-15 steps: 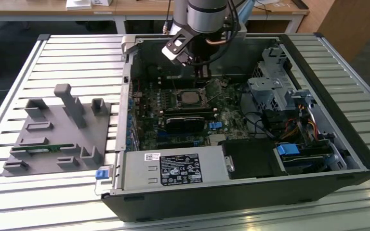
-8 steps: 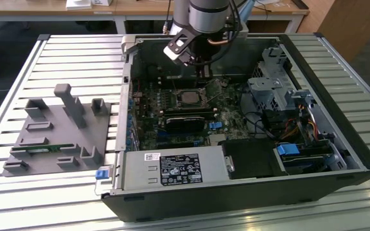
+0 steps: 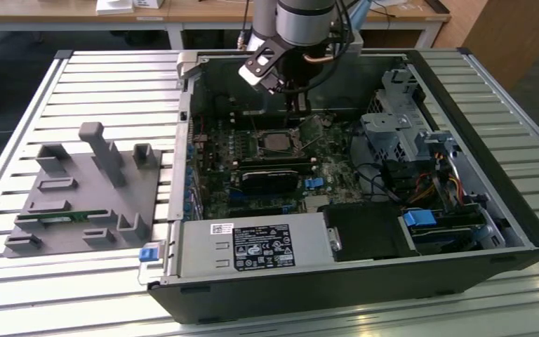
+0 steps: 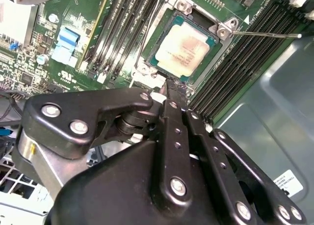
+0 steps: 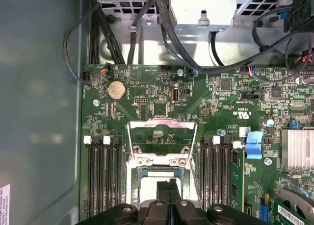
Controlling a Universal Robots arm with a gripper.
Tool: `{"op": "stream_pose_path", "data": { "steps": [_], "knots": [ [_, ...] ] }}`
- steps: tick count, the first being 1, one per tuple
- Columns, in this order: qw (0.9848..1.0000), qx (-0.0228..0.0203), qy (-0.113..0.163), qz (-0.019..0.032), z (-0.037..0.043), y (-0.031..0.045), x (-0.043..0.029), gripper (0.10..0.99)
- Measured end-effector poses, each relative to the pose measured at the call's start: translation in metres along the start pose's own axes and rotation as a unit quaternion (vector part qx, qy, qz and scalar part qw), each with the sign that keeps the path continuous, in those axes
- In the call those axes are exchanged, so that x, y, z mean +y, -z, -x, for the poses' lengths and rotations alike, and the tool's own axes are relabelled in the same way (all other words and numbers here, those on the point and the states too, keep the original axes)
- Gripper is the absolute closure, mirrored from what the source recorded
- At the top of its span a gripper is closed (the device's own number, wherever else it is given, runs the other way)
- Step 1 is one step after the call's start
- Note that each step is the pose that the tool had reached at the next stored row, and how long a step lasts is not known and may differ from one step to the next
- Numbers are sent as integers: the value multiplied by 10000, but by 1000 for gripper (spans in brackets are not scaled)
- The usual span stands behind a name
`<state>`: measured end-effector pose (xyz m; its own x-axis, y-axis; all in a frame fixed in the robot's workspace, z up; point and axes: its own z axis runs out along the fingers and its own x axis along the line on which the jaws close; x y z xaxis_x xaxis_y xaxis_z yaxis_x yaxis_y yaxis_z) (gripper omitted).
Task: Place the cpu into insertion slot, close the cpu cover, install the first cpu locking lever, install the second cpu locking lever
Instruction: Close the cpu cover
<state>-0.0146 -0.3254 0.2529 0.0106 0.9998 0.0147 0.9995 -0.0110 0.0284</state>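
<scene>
Step in hand: the placing step reads as complete, and the work stands at the cover closing. The cpu [image 4: 182, 49] lies flat in the insertion slot [image 4: 161, 34] on the motherboard inside the open computer case [image 3: 522, 210], which rests on the slatted tabletop [image 3: 92, 77]. The chip's silver-grey top faces up and its edges appear square with the slot rim. The hand [image 4: 172, 85] hovers low at one edge of the slot, fingers pressed together to a narrow point and carrying nothing. In the first wrist view the cpu cover [image 5: 162, 123] stands swung up off the slot, with green board showing through its window, so the chip is uncovered. A thin locking lever [image 4: 267, 35] juts free beside the slot and is not hooked down. The state of the other lever cannot be told. Assessment: closing the cover calls for contact on its raised free edge and a push over and down, kept clear of the chip's face, with the levers out of the cover's path.
</scene>
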Motion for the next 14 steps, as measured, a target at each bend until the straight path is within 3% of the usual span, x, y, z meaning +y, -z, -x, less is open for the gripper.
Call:
{"op": "stream_pose_path", "data": {
  "steps": [8, 14],
  "knots": [
    [10000, 1, 0, -11, -1, 10, 71, 980],
    [10000, 4, 0, -10, -2, 81, 76, 980]
  ]
}}
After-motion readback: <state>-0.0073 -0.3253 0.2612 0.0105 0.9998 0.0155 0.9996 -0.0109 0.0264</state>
